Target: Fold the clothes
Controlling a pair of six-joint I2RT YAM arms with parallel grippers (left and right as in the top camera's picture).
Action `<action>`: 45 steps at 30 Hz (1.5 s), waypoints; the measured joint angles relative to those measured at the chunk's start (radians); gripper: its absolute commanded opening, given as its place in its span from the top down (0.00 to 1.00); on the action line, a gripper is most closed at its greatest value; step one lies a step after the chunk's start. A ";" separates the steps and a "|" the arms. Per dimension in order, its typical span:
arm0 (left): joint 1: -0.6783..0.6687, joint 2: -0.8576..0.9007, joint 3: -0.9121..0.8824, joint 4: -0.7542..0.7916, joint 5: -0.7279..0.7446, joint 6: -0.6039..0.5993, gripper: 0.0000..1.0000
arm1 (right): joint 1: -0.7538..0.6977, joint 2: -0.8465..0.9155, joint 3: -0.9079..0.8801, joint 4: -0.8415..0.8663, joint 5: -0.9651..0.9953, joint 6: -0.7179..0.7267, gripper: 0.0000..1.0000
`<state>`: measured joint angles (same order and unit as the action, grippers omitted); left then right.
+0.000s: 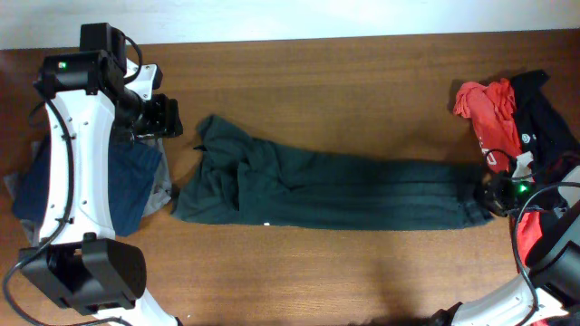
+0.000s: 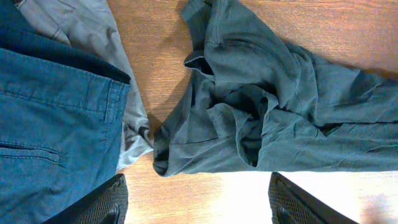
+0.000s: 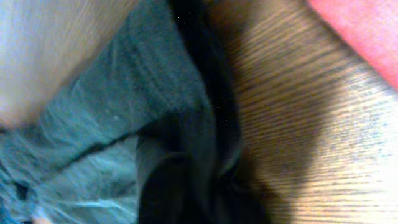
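Note:
A dark green garment (image 1: 344, 192) lies stretched out in a long band across the middle of the table, bunched and creased at its left end (image 2: 261, 106). My left gripper (image 1: 168, 118) hovers above that left end, open and empty; its two fingers show wide apart in the left wrist view (image 2: 199, 208). My right gripper (image 1: 497, 195) is at the garment's right end. In the blurred right wrist view its dark fingers (image 3: 199, 199) are closed over a fold of the green cloth (image 3: 93, 124).
Blue jeans (image 1: 134, 186) (image 2: 50, 124) lie on a grey garment (image 1: 164, 186) (image 2: 93, 31) at the left edge, under my left arm. A red garment (image 1: 485, 109) (image 3: 367, 25) and a black one (image 1: 544, 118) are piled at the right edge.

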<state>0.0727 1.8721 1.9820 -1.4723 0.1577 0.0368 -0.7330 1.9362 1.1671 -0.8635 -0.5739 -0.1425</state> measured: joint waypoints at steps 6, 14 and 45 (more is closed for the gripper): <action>0.000 0.000 0.000 0.011 0.000 0.023 0.28 | 0.000 -0.022 0.000 -0.017 -0.003 0.035 0.96; 0.000 0.000 0.020 0.023 0.000 0.027 0.23 | 0.003 -0.293 0.055 -0.078 -0.004 0.069 0.96; 0.001 0.000 0.169 0.026 -0.027 0.031 0.17 | 1.133 -0.331 0.119 0.396 0.016 0.533 0.96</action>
<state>0.0738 1.8721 2.1509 -1.4467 0.1303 0.0673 0.4004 1.6051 1.2865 -0.4671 -0.5579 0.3908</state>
